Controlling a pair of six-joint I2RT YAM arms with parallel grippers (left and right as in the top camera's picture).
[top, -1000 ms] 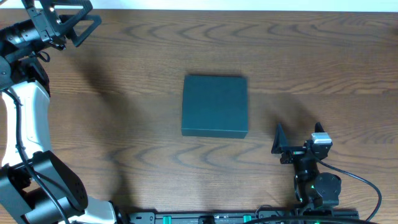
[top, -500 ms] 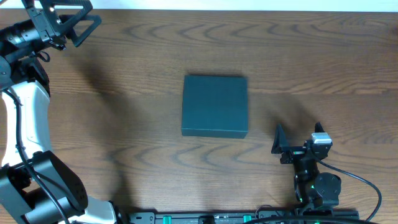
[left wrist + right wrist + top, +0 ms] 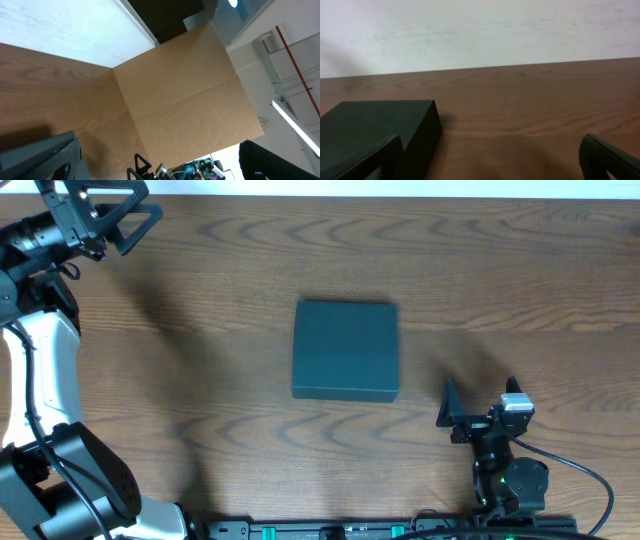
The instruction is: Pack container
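The container (image 3: 346, 350) lies flat and shut on the wooden surface (image 3: 520, 270). It is near square with no clear long axis, its sides parallel to the surface's edges. Bare wood surrounds it. The left arm (image 3: 40, 240) is well beyond its far left corner, jaws spread wide. The right arm (image 3: 495, 430) is near its front right corner, jaws also spread.

Your container (image 3: 346, 350) is a dark teal-green square box, matte and plain, with the lid shut flat. You've got it lying level near the middle of the wooden table (image 3: 530, 280), edges roughly square to the table's sides. Right wrist view: you see its top and one dark side wall, low left.
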